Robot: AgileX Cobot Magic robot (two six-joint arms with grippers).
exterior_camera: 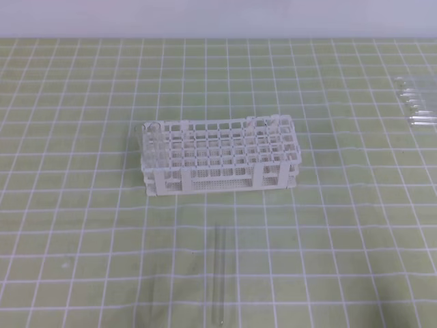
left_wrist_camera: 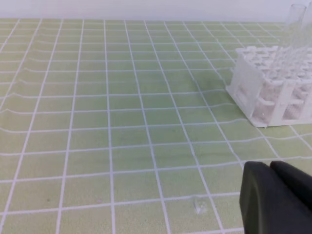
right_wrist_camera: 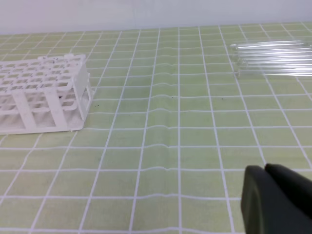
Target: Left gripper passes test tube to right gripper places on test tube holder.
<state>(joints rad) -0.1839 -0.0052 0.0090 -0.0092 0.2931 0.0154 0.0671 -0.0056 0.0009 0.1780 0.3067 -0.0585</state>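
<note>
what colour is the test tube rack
White: the test tube holder is a white plastic lattice, seen best in the exterior high view.

We seem to be in a laboratory-style test setup. In the middle of the high view stands a white plastic test tube holder [exterior_camera: 220, 158], a lattice of square holes, and at the far right edge lies a heap of clear glass tubes [exterior_camera: 415, 102]. Another clear test tube [exterior_camera: 219, 277] lies at the lower centre. Everything rests on a green mat [exterior_camera: 82, 219] ruled with a white grid, filling the frame up to a plain pale wall [exterior_camera: 218, 17] along the top.
</note>
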